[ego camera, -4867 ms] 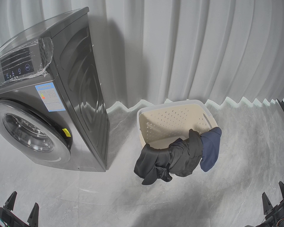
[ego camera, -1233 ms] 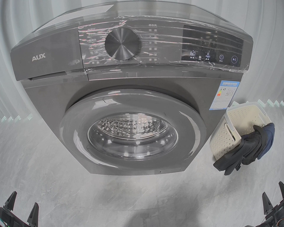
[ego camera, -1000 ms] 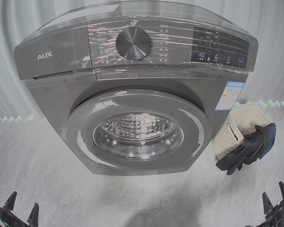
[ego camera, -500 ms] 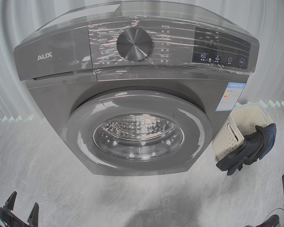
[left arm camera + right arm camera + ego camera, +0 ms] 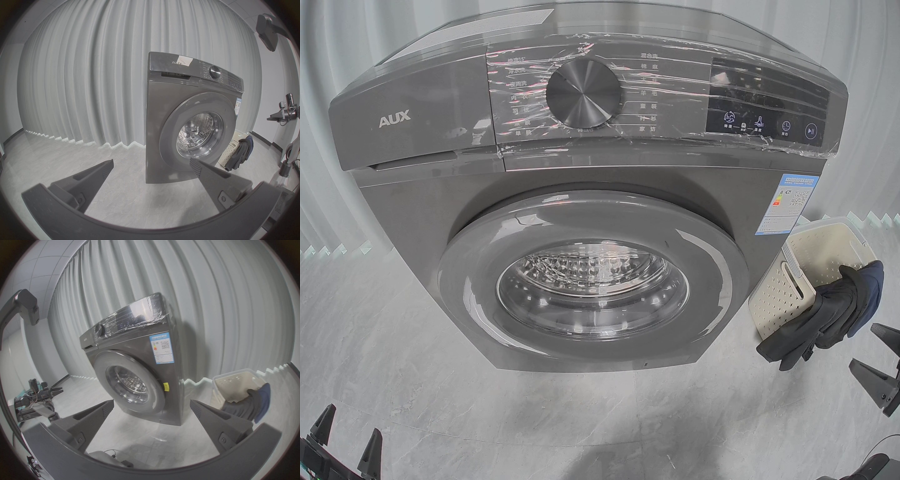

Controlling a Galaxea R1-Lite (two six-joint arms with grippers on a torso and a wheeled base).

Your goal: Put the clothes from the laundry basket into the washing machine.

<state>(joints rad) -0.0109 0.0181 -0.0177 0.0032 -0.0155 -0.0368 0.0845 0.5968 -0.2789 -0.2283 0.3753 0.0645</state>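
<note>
Clothes [image 5: 822,322], dark, draped over basket [image 5: 781,294] rim

Three cams, all pointing at one washing machine [image 5: 594,206]

The head cam is looking forward and down from close up, square onto the front, so the door [image 5: 592,289] is filling the middle and the laundry basket [image 5: 781,294] is peeking in around 4 o'clock. The left wrist cam is sitting low and farther back, off to the robot's left, peering past the left gripper [image 5: 151,160]. The right wrist cam is doing the same from the robot's right, past the right gripper [image 5: 151,401]. All three are sharing the door, the basket and the clothes [image 5: 812,319] draped over its rim.
</note>
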